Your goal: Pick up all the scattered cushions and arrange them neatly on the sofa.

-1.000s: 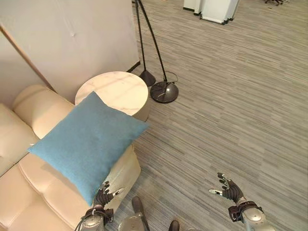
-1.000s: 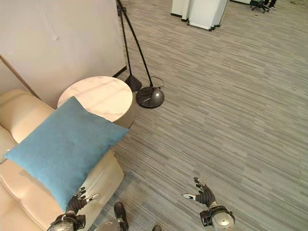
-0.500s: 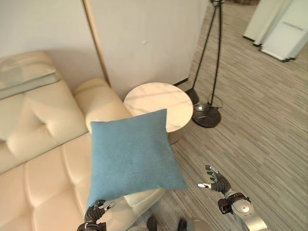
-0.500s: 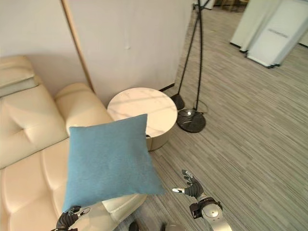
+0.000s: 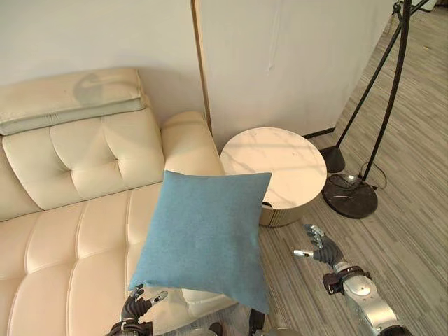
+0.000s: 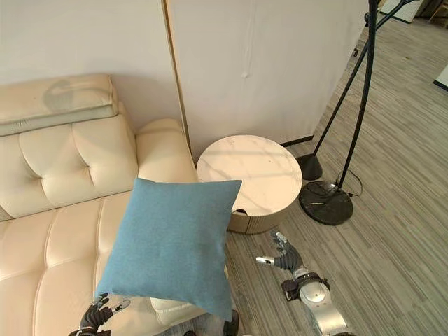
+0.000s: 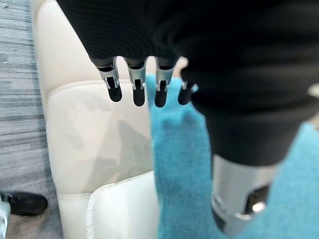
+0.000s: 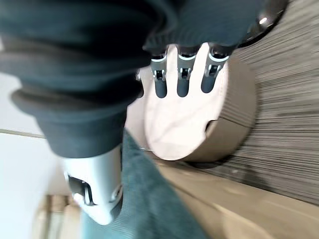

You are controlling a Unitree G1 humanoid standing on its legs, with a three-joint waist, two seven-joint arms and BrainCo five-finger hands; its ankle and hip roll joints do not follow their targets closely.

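A square blue cushion (image 5: 203,238) of plain woven fabric lies tilted over the front edge of the cream tufted leather sofa (image 5: 66,231), just above the left hand (image 5: 138,305) and well apart from the right hand (image 5: 320,248).

The left hand (image 5: 140,305) is seen low at the near left, its silver, dark-tipped fingers (image 7: 137,92) held straight and spread. The right hand (image 5: 320,249) is extended at the near right on a silver-grey forearm, fingers (image 8: 182,81) straight and relaxed, nothing grasped.
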